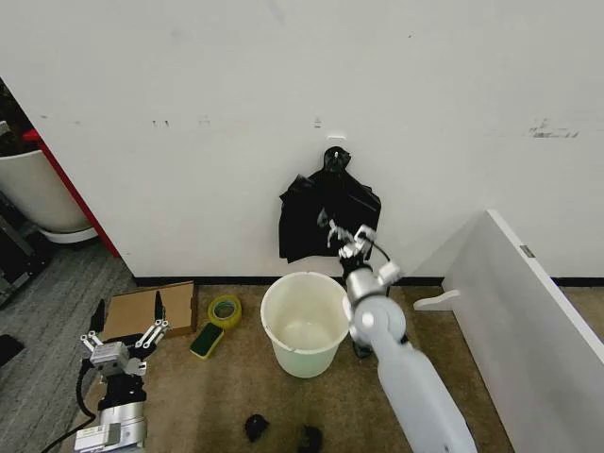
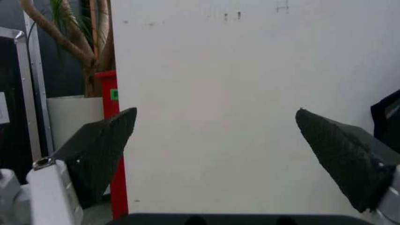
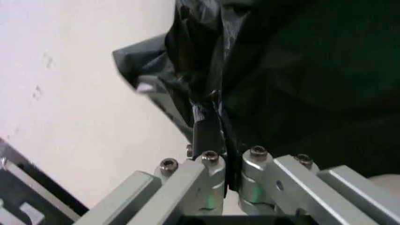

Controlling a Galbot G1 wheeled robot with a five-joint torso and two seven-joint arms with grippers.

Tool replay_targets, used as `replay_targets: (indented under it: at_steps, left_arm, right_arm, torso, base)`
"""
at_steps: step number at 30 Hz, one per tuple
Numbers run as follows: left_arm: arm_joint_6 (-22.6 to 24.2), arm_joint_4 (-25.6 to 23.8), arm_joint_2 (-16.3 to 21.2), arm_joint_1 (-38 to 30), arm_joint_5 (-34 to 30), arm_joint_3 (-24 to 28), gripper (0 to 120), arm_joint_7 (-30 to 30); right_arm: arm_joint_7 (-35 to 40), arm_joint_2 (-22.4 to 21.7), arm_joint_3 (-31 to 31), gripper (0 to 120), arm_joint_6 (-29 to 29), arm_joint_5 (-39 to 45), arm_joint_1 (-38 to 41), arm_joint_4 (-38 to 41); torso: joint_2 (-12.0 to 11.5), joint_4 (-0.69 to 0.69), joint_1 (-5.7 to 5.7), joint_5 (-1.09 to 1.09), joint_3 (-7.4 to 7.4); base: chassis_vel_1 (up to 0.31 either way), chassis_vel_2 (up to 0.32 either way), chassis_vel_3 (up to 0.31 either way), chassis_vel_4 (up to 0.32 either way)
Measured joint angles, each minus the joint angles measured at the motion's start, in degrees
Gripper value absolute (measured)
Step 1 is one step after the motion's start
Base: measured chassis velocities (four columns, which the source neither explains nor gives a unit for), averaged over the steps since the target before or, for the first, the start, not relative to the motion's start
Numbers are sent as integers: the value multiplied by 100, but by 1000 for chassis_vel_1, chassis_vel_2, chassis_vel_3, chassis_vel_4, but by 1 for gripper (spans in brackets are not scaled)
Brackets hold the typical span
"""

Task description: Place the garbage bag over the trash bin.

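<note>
The garbage bag, black, thin and crinkly, hangs against the white wall from a hook above the trash bin. My right gripper is raised to the bag's lower middle. In the right wrist view the right gripper is shut on a fold of the glossy garbage bag. The trash bin, a round cream-white bucket, stands upright on the carpet just left of my right arm. My left gripper hovers high at the near left, open with nothing in it; the left gripper faces the wall.
A flat cardboard box, a yellow tape roll and a green-yellow sponge lie left of the bin. A white panel slants along the right. A white plant pot behind a red post stands far left. Two small dark objects lie nearby.
</note>
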Motion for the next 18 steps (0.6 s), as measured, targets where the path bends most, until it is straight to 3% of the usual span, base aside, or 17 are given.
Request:
replay_targets:
  at_steps: [18]
  left_arm:
    - [28, -2, 96, -212, -172, 28, 100, 0]
  right_arm:
    - [11, -757, -338, 0, 562, -1645, -1633, 544]
  torso:
    - [0, 0, 0, 0, 0]
  base:
    - [0, 0, 0, 0]
